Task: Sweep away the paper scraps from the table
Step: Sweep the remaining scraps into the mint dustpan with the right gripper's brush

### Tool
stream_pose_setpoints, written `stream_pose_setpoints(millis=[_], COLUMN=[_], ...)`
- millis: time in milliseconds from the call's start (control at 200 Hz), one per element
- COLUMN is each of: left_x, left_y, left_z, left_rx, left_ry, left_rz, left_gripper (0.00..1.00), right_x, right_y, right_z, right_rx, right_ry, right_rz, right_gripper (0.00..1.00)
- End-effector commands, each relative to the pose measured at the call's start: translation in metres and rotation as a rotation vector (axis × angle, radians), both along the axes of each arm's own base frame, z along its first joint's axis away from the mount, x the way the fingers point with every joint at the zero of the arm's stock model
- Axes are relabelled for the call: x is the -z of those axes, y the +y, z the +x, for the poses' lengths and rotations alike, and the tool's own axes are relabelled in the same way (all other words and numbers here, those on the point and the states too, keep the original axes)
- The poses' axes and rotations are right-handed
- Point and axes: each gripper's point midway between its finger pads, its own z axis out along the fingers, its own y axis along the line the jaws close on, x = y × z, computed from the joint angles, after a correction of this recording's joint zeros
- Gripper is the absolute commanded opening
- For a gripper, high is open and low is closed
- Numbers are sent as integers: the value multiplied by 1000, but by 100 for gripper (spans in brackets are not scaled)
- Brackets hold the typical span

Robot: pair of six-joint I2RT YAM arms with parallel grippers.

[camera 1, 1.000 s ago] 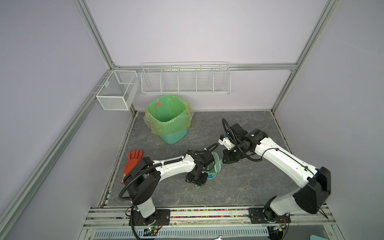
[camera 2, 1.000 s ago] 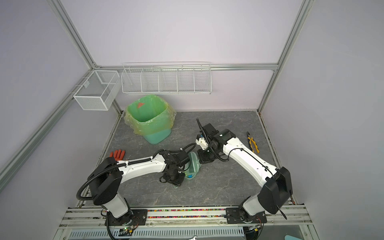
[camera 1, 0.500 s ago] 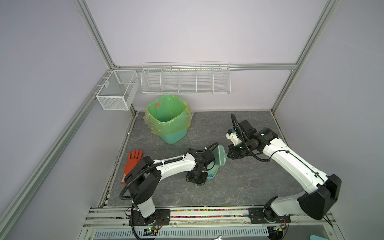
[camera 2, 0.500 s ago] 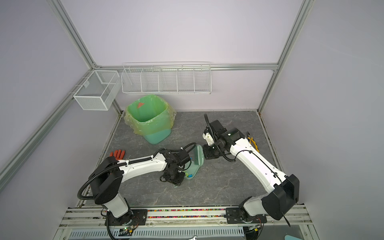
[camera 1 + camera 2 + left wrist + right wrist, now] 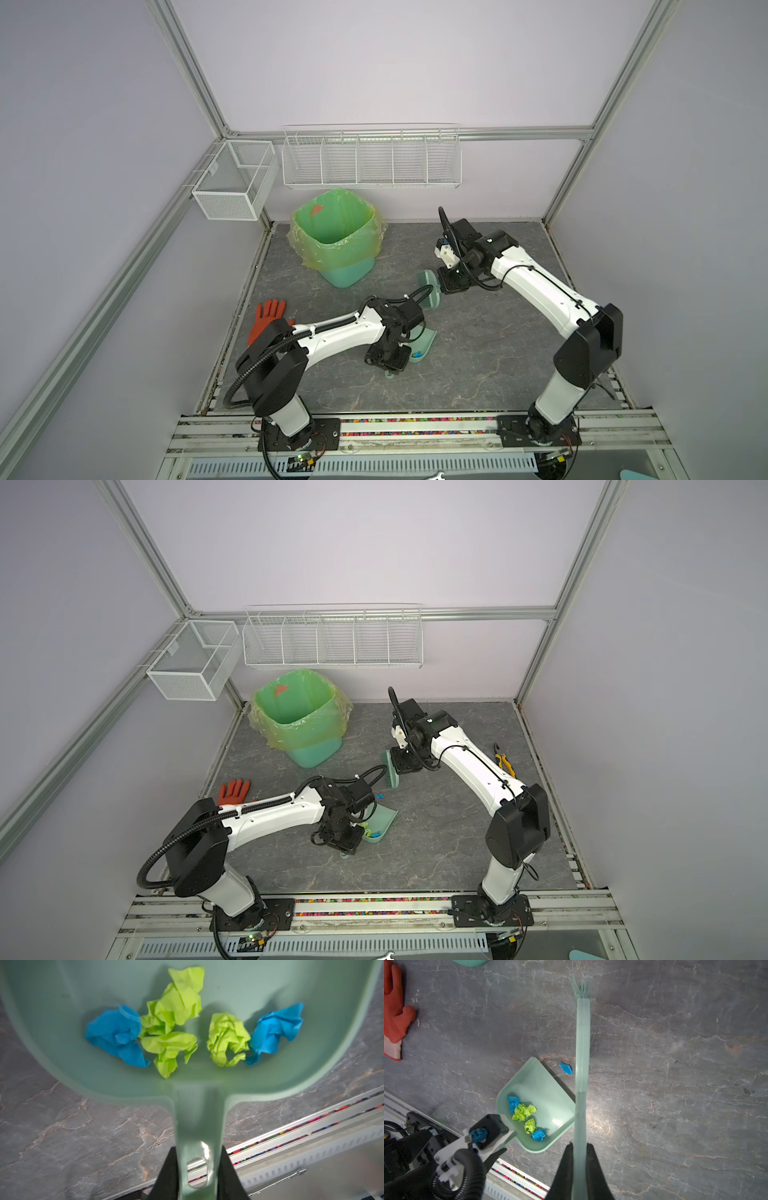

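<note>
so it's mostly done but not quite: five of the paper scraps (image 5: 172, 1022), two blue and three lime green, sit at the back of the dustpan (image 5: 544, 1086), near the handle. there's one stray blue scrap (image 5: 566, 1068) left on the table (image 5: 675, 1064), just off the pan's open lip and right beside the brush (image 5: 583, 1043). the left gripper (image 5: 197, 1151) is nearly closed, pinching the dustpan handle. the right gripper (image 5: 579, 1145) is clamped all the way down on the brush handle. after that last bit goes in, i'd guess the pan needs tipping into the green-lined bin (image 5: 336, 232). compared with a second ago, the brush has backed off from the pan's mouth toward the rear of the table, while the pan and left arm have shifted slightly to the left.
</note>
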Motion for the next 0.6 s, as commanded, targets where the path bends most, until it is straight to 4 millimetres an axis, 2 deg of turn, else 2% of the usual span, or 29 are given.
stream_pose_setpoints(millis=[0, 220, 450, 595], left_x=[6, 12, 16, 14], left_y=[10, 6, 4, 5], left_z=[0, 7, 12, 17], left_rx=[23, -9, 0, 1], left_ry=[25, 34, 50, 43], left_rz=[46, 24, 30, 31], left_gripper=[0, 0, 0, 0], right_x=[-6, 11, 24, 25], right_y=[0, 7, 19, 20], right_z=[7, 10, -3, -21], right_rx=[-26, -40, -69, -89], right_ry=[-22, 12, 85, 103], right_rz=[-11, -11, 14, 8], right_gripper=[7, 7, 7, 7])
